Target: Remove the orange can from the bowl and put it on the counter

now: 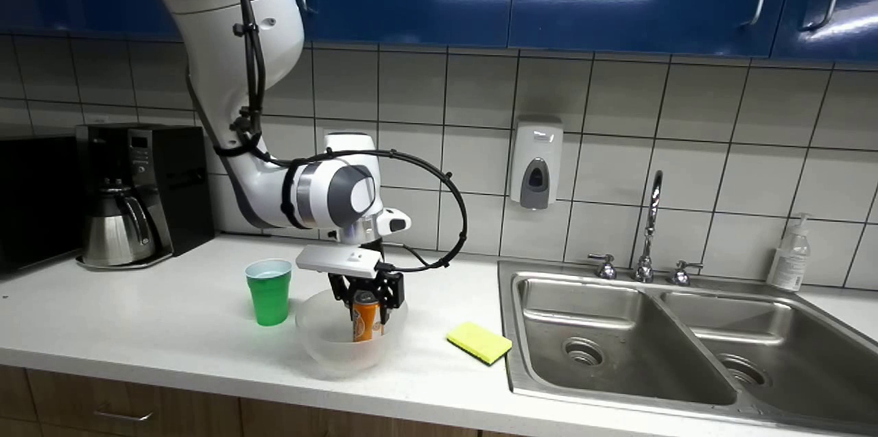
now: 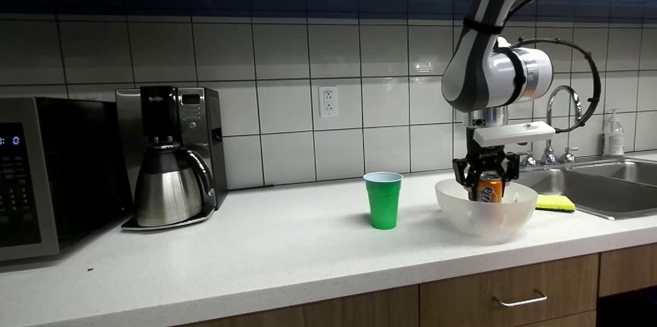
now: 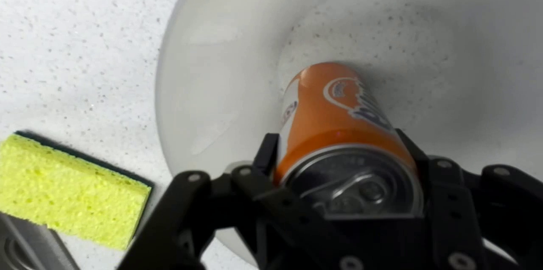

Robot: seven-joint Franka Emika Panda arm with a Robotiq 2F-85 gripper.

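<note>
The orange can (image 1: pixel 365 322) stands roughly upright inside the clear bowl (image 1: pixel 321 341). It also shows in an exterior view (image 2: pixel 490 192) and, with its silvery top facing the camera, in the wrist view (image 3: pixel 335 113). The bowl, also seen in the wrist view (image 3: pixel 212 75), rests on the white counter (image 1: pixel 164 306). My gripper (image 1: pixel 368 315) points down into the bowl. In the wrist view its fingers (image 3: pixel 337 143) press on both sides of the can near its top. I cannot tell whether the can touches the bowl's floor.
A green cup (image 2: pixel 384 204) stands beside the bowl. A yellow sponge (image 1: pixel 479 342) lies between the bowl and the steel sink (image 1: pixel 513 355). A coffee maker (image 2: pixel 169 162) and a microwave (image 2: pixel 46 178) stand at the far end. The counter's front edge runs close to the bowl.
</note>
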